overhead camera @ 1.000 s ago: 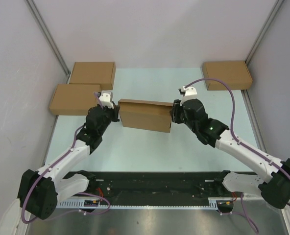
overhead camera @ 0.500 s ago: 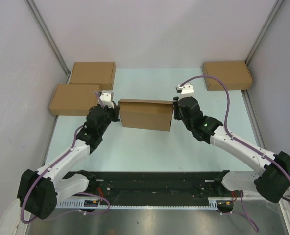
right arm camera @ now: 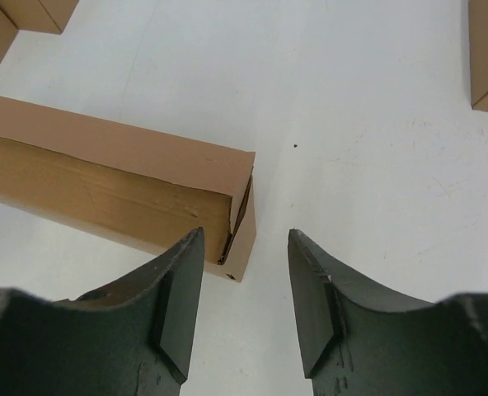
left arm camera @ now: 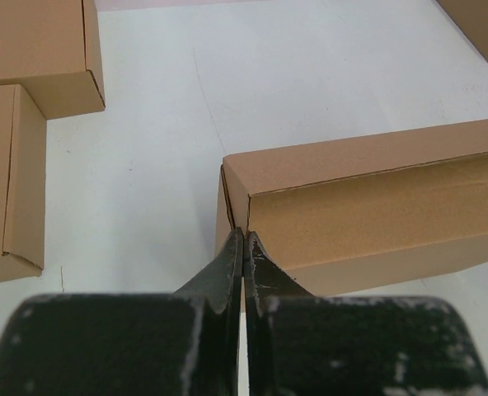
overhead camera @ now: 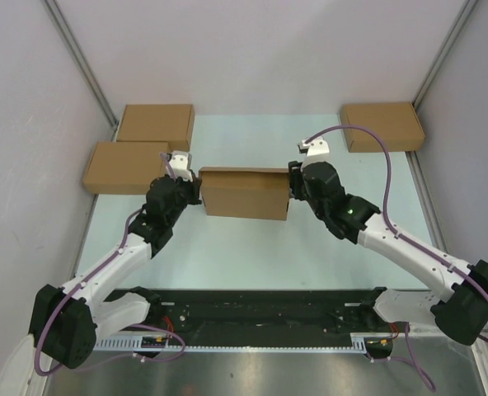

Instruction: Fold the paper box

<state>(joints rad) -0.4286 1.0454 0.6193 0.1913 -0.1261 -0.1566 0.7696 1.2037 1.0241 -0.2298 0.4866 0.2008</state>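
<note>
Paper box (overhead camera: 244, 194): plain brown cardboard, folded up into a shallow shape, still open on one side; located mid-table, between the two grippers; appears to stand on one long side, the narrow face upward and the broad face toward the arm bases; long axis running left to right, slightly skewed; at its right end a narrow gap shows along the corner seam in the right wrist view.

Left gripper (overhead camera: 193, 191): fingers pressed together, no gap to speak of; tips at the upper near corner of the box's left end, on the seam where the end panel meets the broad face; whether any cardboard edge is nipped between them cannot be told.

Right gripper (overhead camera: 293, 186): fingers apart; positioned at the box's right end, the end corner lying in line with the gap between the tips; no contact with the cardboard is evident in the right wrist view.

Table (overhead camera: 252, 247): pale, smooth surface; carries all items.

Small boxes, three, brown, closed, lying flat: back-left box (overhead camera: 155, 124) at the far left corner; front-left box (overhead camera: 127, 167) just in front of it, the two touching or nearly so; back-right box (overhead camera: 381, 126) at the far right corner; all well apart from the paper box.
</note>
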